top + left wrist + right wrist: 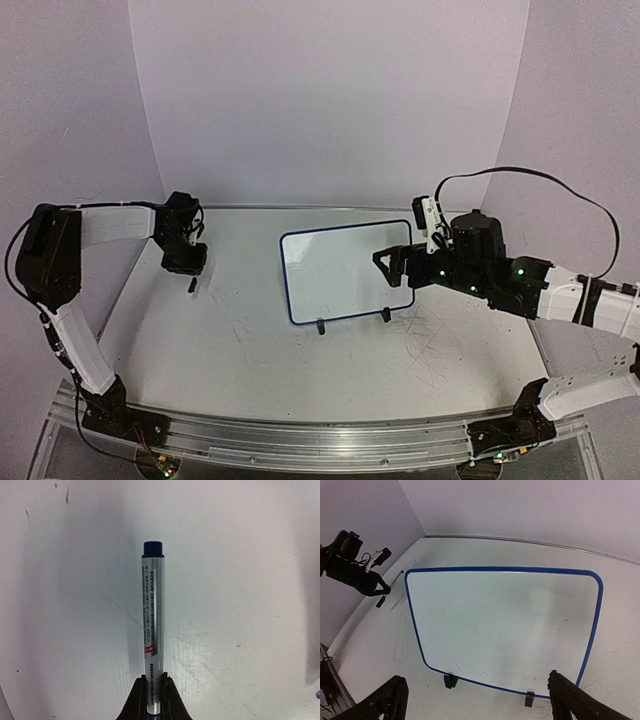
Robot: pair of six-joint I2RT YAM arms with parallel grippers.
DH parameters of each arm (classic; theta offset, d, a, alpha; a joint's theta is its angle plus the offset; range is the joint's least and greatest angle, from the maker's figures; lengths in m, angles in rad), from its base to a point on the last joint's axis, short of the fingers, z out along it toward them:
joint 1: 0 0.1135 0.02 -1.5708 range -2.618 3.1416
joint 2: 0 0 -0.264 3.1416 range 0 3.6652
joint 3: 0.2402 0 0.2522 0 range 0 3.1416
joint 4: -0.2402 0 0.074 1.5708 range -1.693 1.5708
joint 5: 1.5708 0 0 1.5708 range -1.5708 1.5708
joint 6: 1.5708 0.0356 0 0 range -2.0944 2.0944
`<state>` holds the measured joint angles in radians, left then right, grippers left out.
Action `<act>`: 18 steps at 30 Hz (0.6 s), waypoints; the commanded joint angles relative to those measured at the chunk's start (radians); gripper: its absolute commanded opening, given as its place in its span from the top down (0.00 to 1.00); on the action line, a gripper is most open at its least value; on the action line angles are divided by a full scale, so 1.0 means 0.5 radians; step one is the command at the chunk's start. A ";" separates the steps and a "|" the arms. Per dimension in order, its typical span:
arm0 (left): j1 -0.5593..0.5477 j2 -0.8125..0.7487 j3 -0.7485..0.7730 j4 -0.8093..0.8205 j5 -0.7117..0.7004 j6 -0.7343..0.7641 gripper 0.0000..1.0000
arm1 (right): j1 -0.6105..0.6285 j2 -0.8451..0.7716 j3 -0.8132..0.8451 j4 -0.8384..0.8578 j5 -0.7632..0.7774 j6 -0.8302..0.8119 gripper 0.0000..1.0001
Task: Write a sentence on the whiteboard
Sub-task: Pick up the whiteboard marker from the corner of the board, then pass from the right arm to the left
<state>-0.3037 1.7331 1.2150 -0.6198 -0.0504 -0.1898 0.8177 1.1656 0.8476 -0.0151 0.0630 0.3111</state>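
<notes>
The whiteboard (335, 275) stands at the centre of the top view on 2 black feet (320, 326), tilted back so that its face is presented to the arms. Its face is blank; no sentence is visible on it in either view that shows it.

The right gripper (390, 268) sits at the board's right edge with its jaws spread wide and nothing between them. Judged from this placement, it is positioned to brace the board against writing pressure.

The marker (153, 605) is clamped at its near end between the narrow-set jaws of the left gripper (155, 692), at the upper left of the top view, well apart from the board. The marker's blue far end (153, 549) points away from the gripper. Whether this end is a cap cannot be determined.
</notes>
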 commanded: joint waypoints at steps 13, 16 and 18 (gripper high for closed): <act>-1.040 -0.982 -0.336 1.145 0.791 0.021 1.00 | 0.027 0.490 0.640 0.163 -1.290 0.272 0.09; -1.192 -0.828 -0.249 1.145 0.802 0.075 1.00 | 0.029 0.493 0.637 0.269 -1.408 0.329 0.15; -1.257 -0.764 -0.212 1.147 0.794 0.111 1.00 | 0.029 0.486 0.636 0.279 -1.438 0.340 0.21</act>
<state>-0.8715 1.2838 1.0443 -0.0981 0.3157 -0.1782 0.8274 1.4179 1.1217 0.0314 -0.5106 0.4407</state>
